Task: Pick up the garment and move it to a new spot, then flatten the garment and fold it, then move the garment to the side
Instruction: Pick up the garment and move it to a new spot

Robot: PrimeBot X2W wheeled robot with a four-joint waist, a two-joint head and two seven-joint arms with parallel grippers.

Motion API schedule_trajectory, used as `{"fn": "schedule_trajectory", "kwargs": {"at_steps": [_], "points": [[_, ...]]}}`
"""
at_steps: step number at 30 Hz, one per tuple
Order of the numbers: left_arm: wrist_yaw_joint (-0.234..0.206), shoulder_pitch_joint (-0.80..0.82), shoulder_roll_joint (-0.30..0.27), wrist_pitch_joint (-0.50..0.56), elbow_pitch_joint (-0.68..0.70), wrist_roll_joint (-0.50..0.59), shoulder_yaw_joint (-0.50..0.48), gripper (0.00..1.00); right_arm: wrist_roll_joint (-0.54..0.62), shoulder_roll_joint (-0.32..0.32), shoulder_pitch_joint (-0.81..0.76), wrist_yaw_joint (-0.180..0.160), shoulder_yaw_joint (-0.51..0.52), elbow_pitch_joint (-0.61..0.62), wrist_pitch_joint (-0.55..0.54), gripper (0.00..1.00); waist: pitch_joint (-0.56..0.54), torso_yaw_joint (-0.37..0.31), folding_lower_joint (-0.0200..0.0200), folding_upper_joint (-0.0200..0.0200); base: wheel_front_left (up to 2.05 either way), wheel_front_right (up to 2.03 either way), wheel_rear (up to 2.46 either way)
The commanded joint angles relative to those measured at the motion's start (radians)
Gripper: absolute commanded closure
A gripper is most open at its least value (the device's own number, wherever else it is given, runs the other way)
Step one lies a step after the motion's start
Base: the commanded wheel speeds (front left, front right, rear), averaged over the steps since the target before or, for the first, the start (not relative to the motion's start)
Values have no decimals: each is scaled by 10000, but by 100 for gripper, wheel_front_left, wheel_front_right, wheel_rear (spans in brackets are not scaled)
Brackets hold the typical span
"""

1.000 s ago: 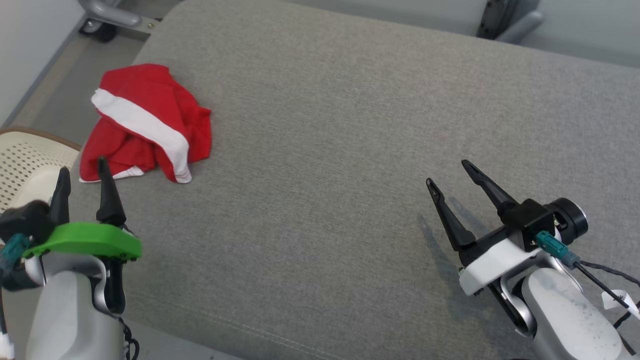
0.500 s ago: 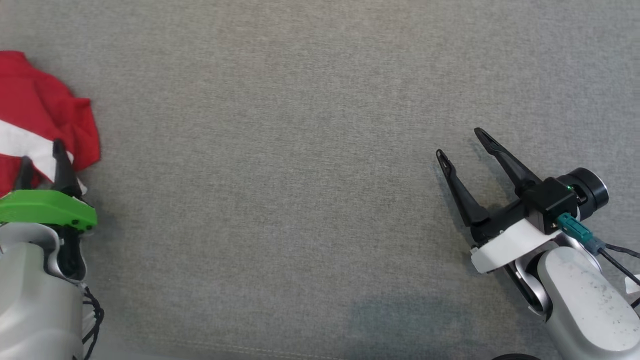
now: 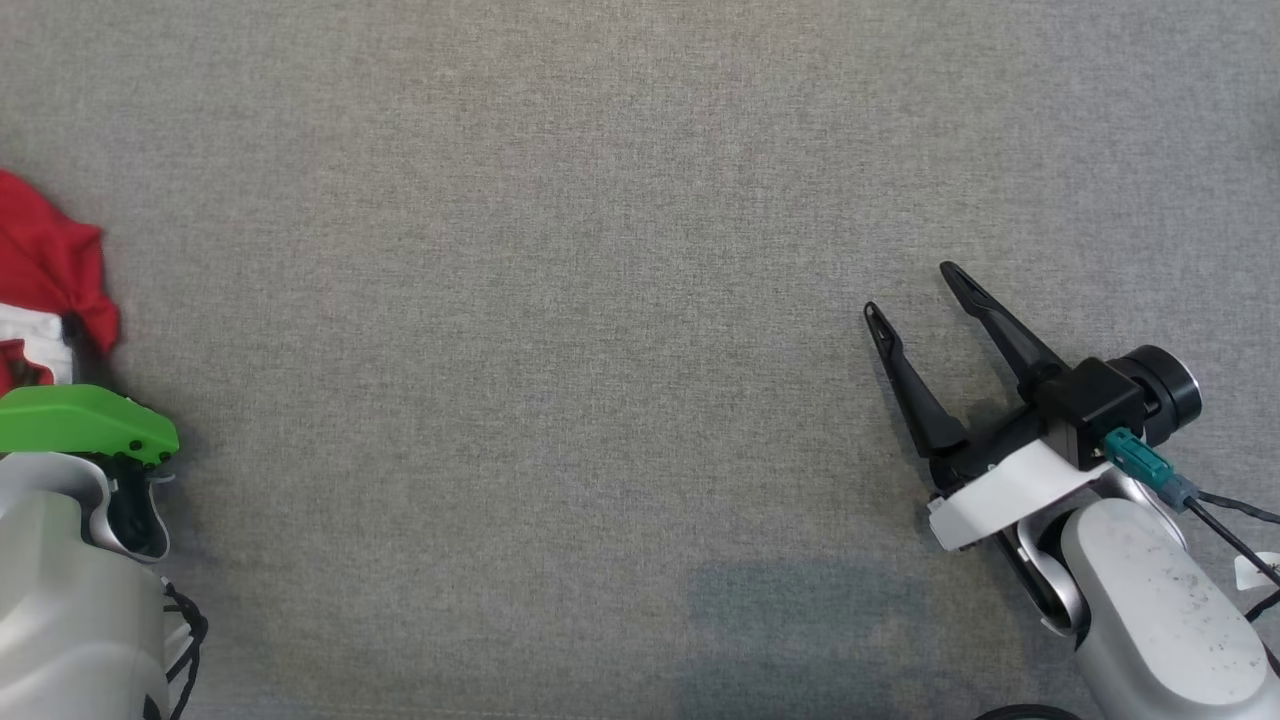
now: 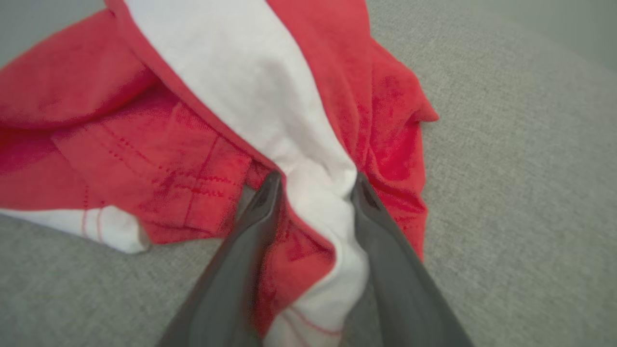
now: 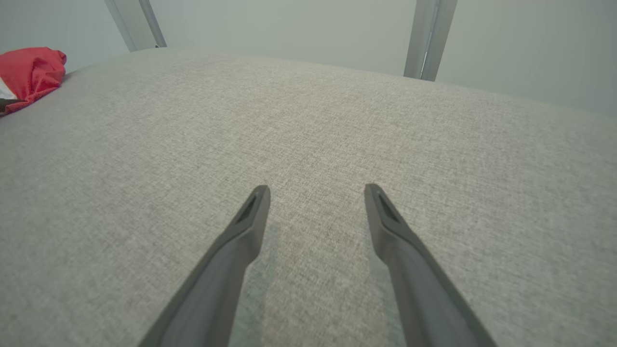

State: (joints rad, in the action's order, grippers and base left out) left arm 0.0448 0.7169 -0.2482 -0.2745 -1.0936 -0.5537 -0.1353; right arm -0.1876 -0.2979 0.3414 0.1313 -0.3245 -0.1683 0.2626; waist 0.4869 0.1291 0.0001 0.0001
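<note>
Two grippers are over a grey cushion (image 3: 560,350). At nine o'clock in the head view, the red-and-white garment (image 3: 50,265) lies crumpled at the picture's edge. The left gripper (image 4: 315,177) has its fingers apart astride the garment's white band, with cloth touching both; whether they pinch it I cannot tell. At four o'clock the right gripper (image 3: 909,289) is spread wide, holding nothing, over bare cushion.

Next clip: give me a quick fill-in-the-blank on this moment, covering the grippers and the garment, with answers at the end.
The left gripper straddles the ____ stripe of the garment.
The right gripper is ____, with nothing between its fingers.
In the head view, the garment sits at the far ____ edge.
The surface under the garment is ____ fabric.
Missing words: white; open; left; grey.
</note>
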Motion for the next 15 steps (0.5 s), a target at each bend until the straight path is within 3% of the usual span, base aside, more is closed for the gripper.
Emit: {"fn": "schedule_trajectory", "kwargs": {"at_steps": [1,8,15], "points": [[153,-177,381,193,-408,-79,-37,100,-92,31,-32,-13,-27,-83,26,0,-59,-13,-1,-1,0,0,0],[765,-128,829,176,39,52,101,100,-307,450,-45,-13,-58,-256,24,0,-589,-239,-1,-1,0,0,0],[883,-442,1507,115,1411,-272,312,100,-497,947,-180,-13,-37,-433,24,0,-1221,-618,-1,-1,0,0,0]]}}
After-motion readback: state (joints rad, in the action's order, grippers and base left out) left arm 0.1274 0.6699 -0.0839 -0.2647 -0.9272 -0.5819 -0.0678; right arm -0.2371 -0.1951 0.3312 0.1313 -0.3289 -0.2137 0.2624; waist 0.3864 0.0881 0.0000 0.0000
